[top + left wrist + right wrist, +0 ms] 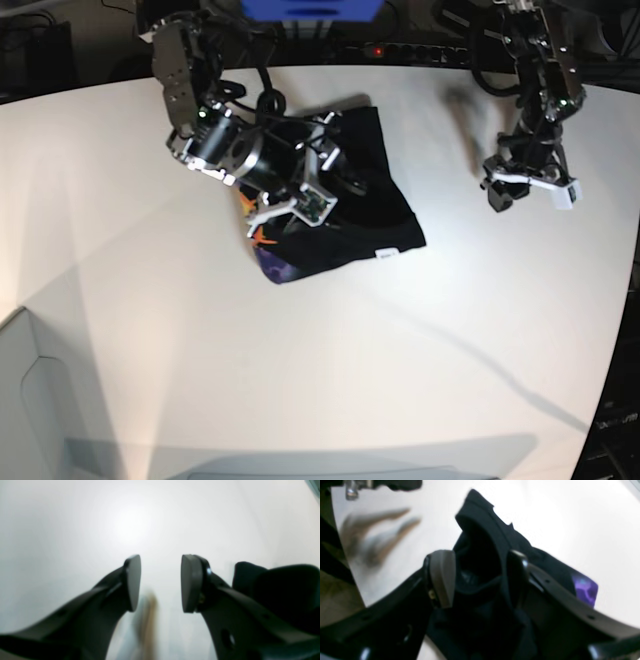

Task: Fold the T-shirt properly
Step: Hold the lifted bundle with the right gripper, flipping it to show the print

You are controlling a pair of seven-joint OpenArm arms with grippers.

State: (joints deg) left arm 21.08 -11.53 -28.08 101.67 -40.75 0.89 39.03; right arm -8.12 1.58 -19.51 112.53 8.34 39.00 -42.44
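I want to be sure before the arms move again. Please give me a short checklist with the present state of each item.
1. Left gripper empty, jaws apart: ok.
2. Left gripper clear of the T-shirt: ok.
3. Right gripper jaws apart, nothing between them: ok.
4. Right gripper fully free of the cloth: cannot tell.
5. T-shirt folded into a neat rectangle: not ok, bunched.
6. T-shirt wholly on the table: ok.

The right arm (245,150) hides much of the T-shirt (385,215) — wrist views blurred.
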